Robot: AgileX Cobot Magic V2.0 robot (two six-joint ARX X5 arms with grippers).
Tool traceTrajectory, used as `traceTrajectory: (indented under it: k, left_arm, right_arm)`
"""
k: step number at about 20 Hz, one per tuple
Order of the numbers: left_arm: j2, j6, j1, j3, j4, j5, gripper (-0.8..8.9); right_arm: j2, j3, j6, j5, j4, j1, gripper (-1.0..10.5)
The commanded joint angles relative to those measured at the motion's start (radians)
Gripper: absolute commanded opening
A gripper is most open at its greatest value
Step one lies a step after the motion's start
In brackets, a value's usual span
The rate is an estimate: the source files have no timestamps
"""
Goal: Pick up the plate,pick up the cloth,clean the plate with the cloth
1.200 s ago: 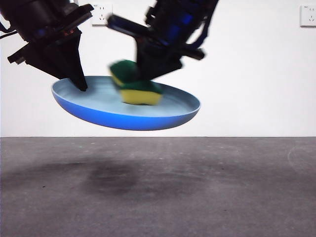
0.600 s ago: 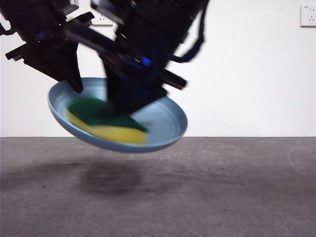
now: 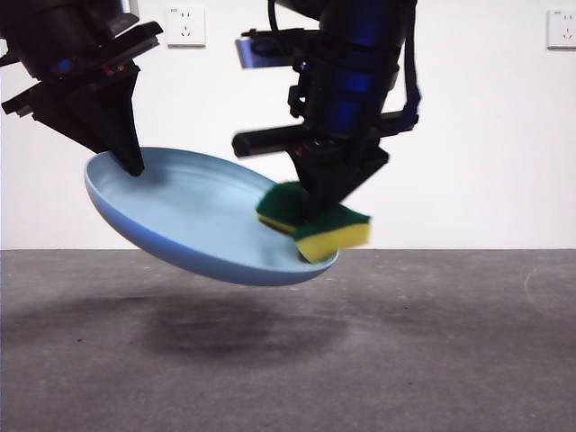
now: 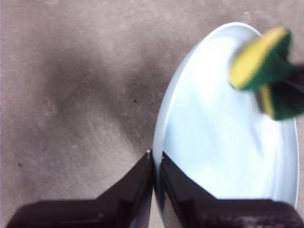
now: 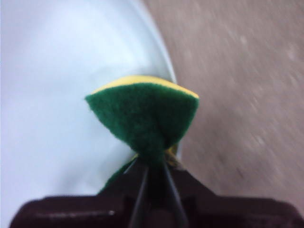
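Observation:
The light-blue plate [image 3: 193,216] hangs tilted above the table, its right side lower. My left gripper [image 3: 130,162] is shut on the plate's left rim; the left wrist view shows its tips [image 4: 156,159] pinching the rim of the plate [image 4: 213,142]. The cloth [image 3: 315,225], a yellow sponge with a green top, is folded and pinched in my right gripper [image 3: 319,202], and rests at the plate's low right edge. In the right wrist view the cloth [image 5: 145,116] bulges out beyond the shut jaws of that gripper [image 5: 154,164], over the plate [image 5: 61,85]. The cloth [image 4: 266,71] also shows in the left wrist view.
Below lies the grey table [image 3: 432,351] with the plate's shadow on it. A white wall behind carries two sockets [image 3: 184,25], [image 3: 561,29].
The right gripper has swept the cloth across the plate from its middle to its low right edge. The plate has tilted further, right side down. The left gripper has held its place.

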Motion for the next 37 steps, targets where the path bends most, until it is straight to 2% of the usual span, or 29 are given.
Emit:
traceTrajectory:
  k: [1, 5, 7, 9, 12, 16, 17, 21, 30, 33, 34, 35, 37]
  left_arm:
    - [0.000, 0.023, -0.003, -0.002, 0.009, 0.075, -0.08]
    - [0.000, 0.019, -0.003, -0.002, 0.050, 0.079, -0.08]
    - [0.000, 0.019, -0.003, -0.002, 0.087, 0.076, -0.08]
    - [0.000, 0.018, -0.002, -0.002, 0.125, 0.072, -0.08]
    - [0.000, 0.019, -0.002, -0.002, 0.160, -0.004, -0.08]
    - [0.013, 0.051, 0.010, -0.002, 0.174, -0.178, -0.08]
    - [0.024, 0.051, 0.019, -0.002, 0.179, -0.195, -0.08]
    - [0.109, 0.050, 0.069, -0.002, 0.214, -0.194, -0.08]
    - [0.350, 0.049, 0.144, -0.002, 0.278, -0.193, -0.08]
    - [0.414, 0.049, 0.148, -0.002, 0.290, -0.182, 0.02]
    - [0.423, 0.049, 0.148, -0.002, 0.292, -0.177, 0.37]
    - [0.423, 0.049, 0.148, -0.002, 0.293, -0.174, 1.19]
    - [0.423, 0.048, 0.147, -0.002, 0.303, -0.131, 3.39]
  right_arm:
    - [0.014, -0.004, 0.019, -0.158, 0.135, -0.029, -0.2]
    - [0.014, -0.004, 0.090, -0.431, 0.269, -0.016, -0.2]
    - [0.014, -0.004, 0.090, -0.475, 0.254, 0.015, -0.2]
    - [0.014, -0.004, 0.089, -0.474, 0.200, 0.050, -0.2]
    - [0.014, -0.004, 0.080, -0.461, 0.068, 0.068, -0.2]
    - [-0.026, -0.004, 0.077, -0.309, -0.043, 0.066, -0.2]
    - [-0.049, -0.004, 0.077, -0.284, -0.064, 0.066, -0.2]
    - [-0.142, -0.004, 0.078, -0.270, -0.124, 0.065, -0.2]
    - [-0.334, -0.004, 0.077, -0.131, -0.232, 0.055, -0.2]
    - [-0.397, -0.004, 0.078, -0.122, -0.241, 0.034, -0.2]
    - [-0.415, -0.004, 0.077, -0.122, -0.241, 0.019, -0.2]
    - [-0.425, -0.004, 0.078, -0.122, -0.241, 0.006, -0.2]
    - [-0.433, -0.004, 0.077, -0.122, -0.241, -0.025, -0.2]
